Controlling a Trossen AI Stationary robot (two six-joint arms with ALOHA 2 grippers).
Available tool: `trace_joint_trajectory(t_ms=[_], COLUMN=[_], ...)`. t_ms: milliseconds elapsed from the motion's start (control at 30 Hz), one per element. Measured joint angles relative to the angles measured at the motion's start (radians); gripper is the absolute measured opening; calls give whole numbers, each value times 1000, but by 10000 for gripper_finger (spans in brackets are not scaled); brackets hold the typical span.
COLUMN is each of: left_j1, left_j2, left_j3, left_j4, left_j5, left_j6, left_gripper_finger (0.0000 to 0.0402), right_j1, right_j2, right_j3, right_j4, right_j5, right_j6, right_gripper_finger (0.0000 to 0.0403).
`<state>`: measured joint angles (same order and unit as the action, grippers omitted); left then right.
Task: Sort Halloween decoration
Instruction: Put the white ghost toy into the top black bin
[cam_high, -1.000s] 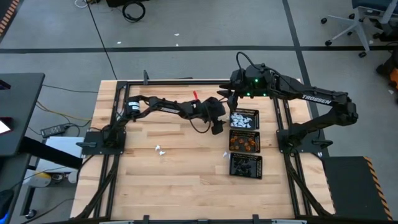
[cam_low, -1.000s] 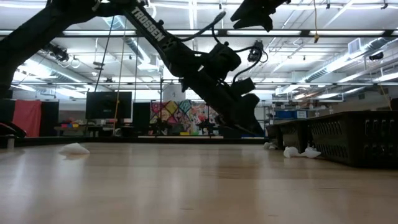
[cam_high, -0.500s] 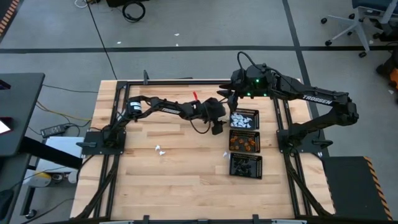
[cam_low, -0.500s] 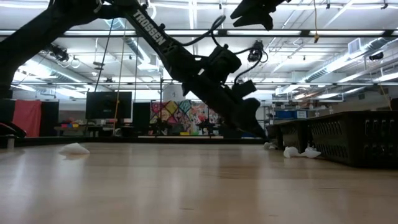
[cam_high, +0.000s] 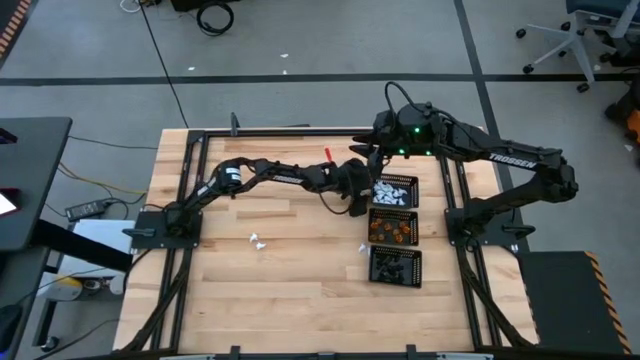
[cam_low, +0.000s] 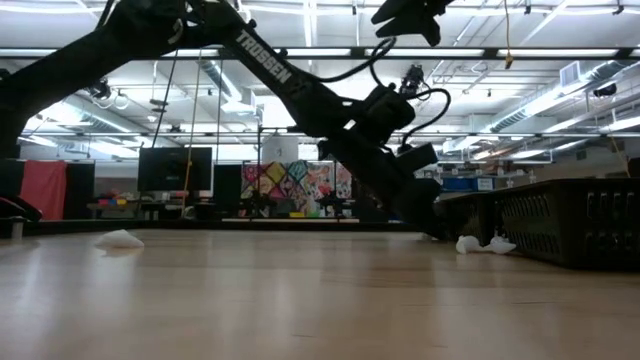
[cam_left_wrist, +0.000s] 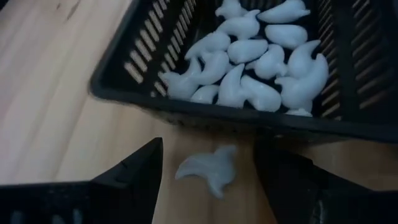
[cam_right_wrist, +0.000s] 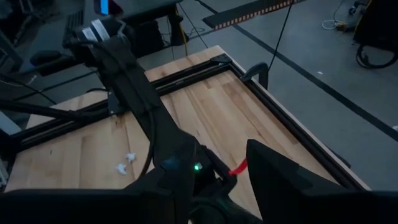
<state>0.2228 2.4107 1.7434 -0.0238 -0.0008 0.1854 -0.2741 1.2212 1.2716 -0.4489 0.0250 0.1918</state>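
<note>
The left gripper (cam_left_wrist: 208, 180) is hanging low over the table (cam_high: 270, 290) just beside the white-filled tray (cam_left_wrist: 348, 81), its two dark fingers (cam_left_wrist: 134, 177) standing wide apart with nothing held between them. A single white trinket (cam_left_wrist: 208, 171) is lying on the wood in that gap, just outside the tray's near wall, touching neither finger. Inside the tray, a heap of white trinkets (cam_left_wrist: 261, 68) is sitting piled together. Seen from above, this tray (cam_high: 404, 182) is heading a row of three: the tray of orange pieces (cam_high: 392, 228) is sitting right next to it, and the tray of black pieces (cam_high: 395, 266) is lying beyond that one, farthest from the white tray. A small white piece (cam_high: 364, 250) is resting on the table beside the gap between the orange and black trays, and two more white pieces (cam_high: 259, 241) are lying together well away from the white tray, out on the open wood. The right gripper (cam_high: 372, 150) is hovering high in the air near the white tray's far corner; its fingers (cam_right_wrist: 280, 177) are showing a partial gap, and nothing can be seen held between them.
</note>
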Motion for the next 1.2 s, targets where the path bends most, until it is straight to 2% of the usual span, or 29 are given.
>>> trace_joint_trajectory(t_ms=[300,467,767,1200], left_j1=[-2,-1,-3,17], left_j2=[18,19,21,-19], left_j3=[36,33,30,23], left_j4=[-111,-121,-140,-171], left_j5=[5,45,51,70], left_j6=[22,20,7,-27], left_gripper_finger=[229,192,121,111], right_j1=[0,-1,-1,0], right_j2=[-46,-52,-53,-53], right_j3=[0,0,0,0], right_j4=[-2,-1,-1,2], right_j5=[35,37,37,34], right_j6=[6,-2,-4,-10], right_gripper_finger=[148,146,140,140])
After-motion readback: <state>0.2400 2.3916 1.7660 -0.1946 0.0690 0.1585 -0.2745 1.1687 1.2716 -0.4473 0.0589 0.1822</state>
